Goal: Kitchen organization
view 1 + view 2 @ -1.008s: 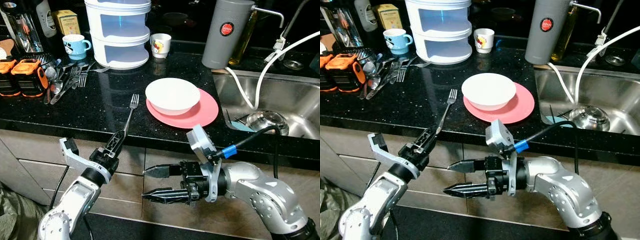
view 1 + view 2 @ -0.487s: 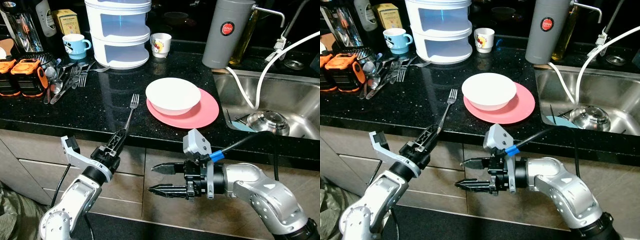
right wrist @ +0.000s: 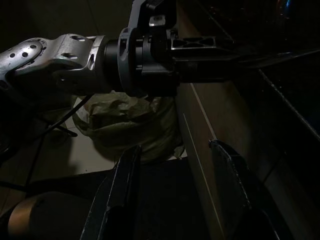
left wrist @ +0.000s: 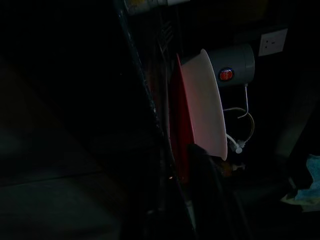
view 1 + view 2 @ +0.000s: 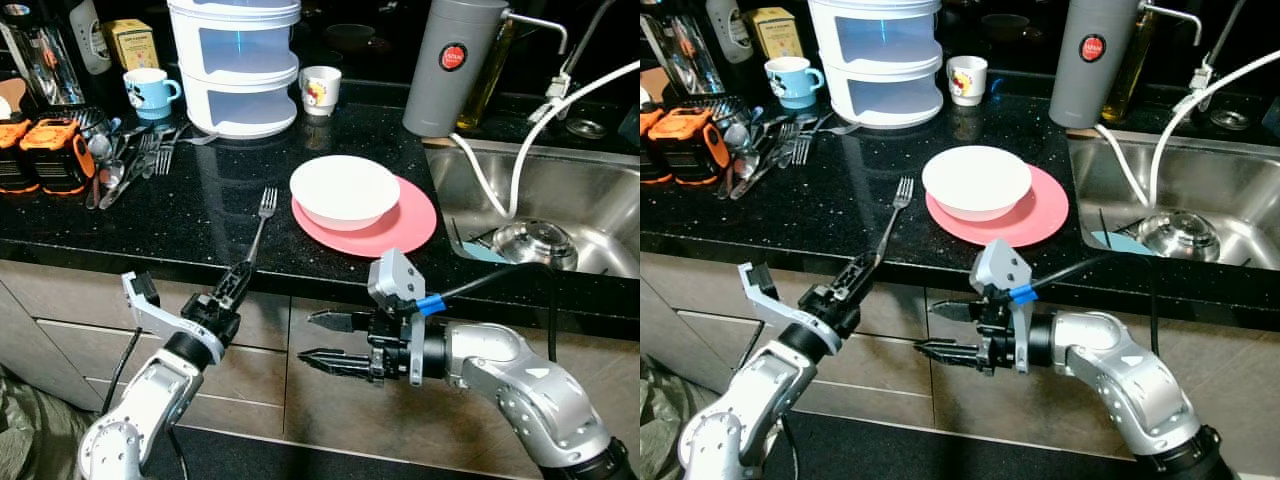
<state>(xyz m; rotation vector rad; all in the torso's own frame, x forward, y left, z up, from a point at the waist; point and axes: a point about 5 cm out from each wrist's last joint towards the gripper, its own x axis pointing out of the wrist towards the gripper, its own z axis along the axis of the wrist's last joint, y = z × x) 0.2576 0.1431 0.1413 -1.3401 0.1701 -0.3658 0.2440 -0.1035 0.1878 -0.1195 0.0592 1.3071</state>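
A silver fork [image 5: 262,215] lies slanted on the black counter [image 5: 200,225], tines pointing away, handle reaching over the front edge. My left gripper [image 5: 232,285] is shut on the handle end, just below the counter edge. To its right, in front of the cabinet doors, my right gripper [image 5: 307,337] hangs open and holds nothing, its fingers [image 3: 120,195] pointing toward the left arm [image 3: 60,55]. A white bowl [image 5: 345,190] sits on a pink plate [image 5: 410,225] right of the fork.
A pile of cutlery [image 5: 130,160] and orange-black blocks [image 5: 45,155] lie at the counter's left. A blue mug [image 5: 150,92], a white stacked container [image 5: 240,65], a small cup [image 5: 320,88] and a grey thermos [image 5: 452,65] stand behind. The sink [image 5: 590,195] is at right.
My right gripper has dropped a little and its fingers have come closer together, still open. The left gripper and fork have barely moved.
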